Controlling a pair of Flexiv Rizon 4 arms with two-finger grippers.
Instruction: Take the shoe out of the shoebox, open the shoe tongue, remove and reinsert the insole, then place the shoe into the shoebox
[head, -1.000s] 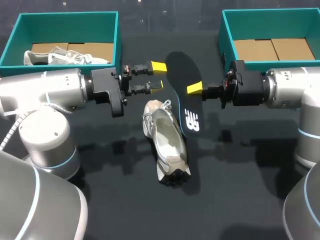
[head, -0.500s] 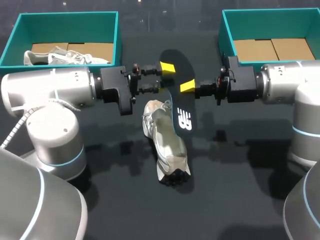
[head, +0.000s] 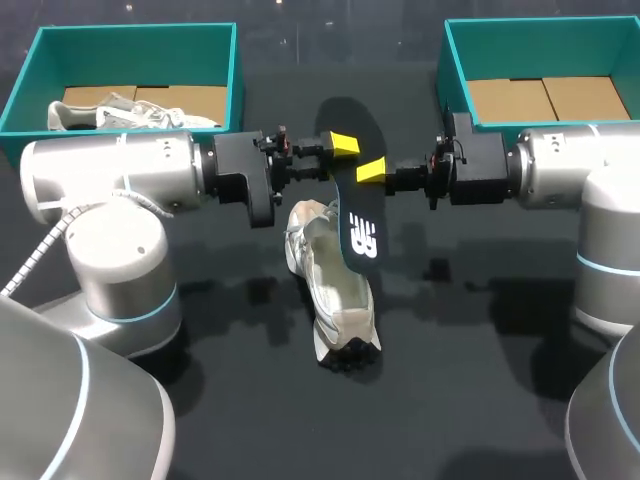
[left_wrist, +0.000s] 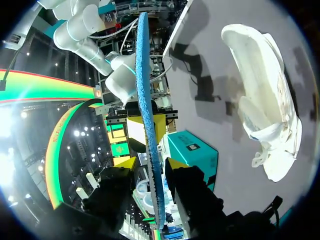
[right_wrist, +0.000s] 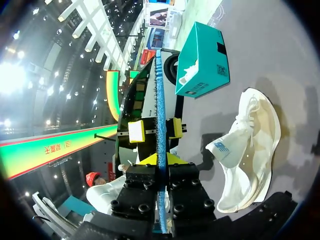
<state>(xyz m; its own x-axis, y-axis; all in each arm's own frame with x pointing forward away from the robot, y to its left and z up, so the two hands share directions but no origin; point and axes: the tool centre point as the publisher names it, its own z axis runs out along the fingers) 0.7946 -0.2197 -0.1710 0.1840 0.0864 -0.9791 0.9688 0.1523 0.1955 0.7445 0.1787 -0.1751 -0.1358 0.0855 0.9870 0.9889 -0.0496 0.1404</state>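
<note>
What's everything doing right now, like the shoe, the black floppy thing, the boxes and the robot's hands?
insole: held up in the air, over the shoe.
right hand: shut on the insole.
left hand: open, one finger each side of the insole.
shoe: on the table, opening wide, nothing holding it.
left shoebox: open, second shoe inside.
right shoebox: open, cardboard bottom showing.
</note>
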